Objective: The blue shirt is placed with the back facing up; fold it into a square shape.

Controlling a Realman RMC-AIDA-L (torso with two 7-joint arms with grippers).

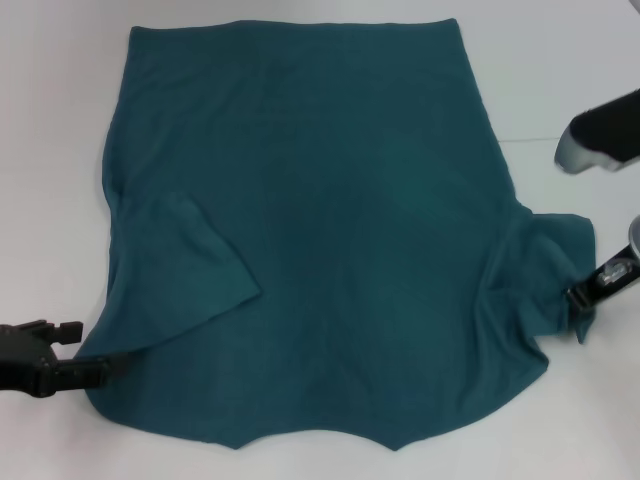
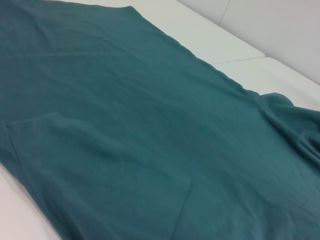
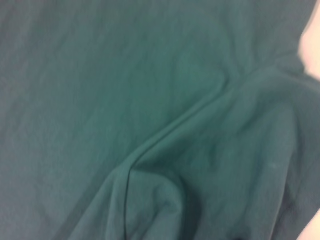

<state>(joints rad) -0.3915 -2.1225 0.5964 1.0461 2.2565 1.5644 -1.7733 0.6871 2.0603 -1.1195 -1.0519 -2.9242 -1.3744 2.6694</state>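
The blue shirt [image 1: 330,230] lies spread flat on the white table [image 1: 50,150], plain side up, filling most of the middle of the head view. Its straight hem runs along the 12 o'clock side, and the shoulder edge with the shallow neck curve lies at 6 o'clock, nearest the robot. The sleeve at about 8 o'clock is folded inward over the body of the cloth, forming a flap with a slanted edge. The sleeve at about 4 o'clock is bunched and creased, sticking out toward 3 o'clock.

The left gripper [image 1: 95,365] hovers at 8 o'clock, above the shirt's corner by the folded sleeve; its dark fingers [image 1: 105,362] are wide open over the fabric's edge. The right gripper [image 1: 580,300] is at 4 o'clock, at the outer edge of the bunched sleeve, and appears to be pinching that cloth. Part of the right arm [image 1: 600,135] shows at 2 o'clock above the table.

The left wrist view shows the shirt [image 2: 140,130] stretching away across the table [image 2: 240,45], with the far sleeve rumpled. The right wrist view is almost filled by creased cloth [image 3: 150,115].
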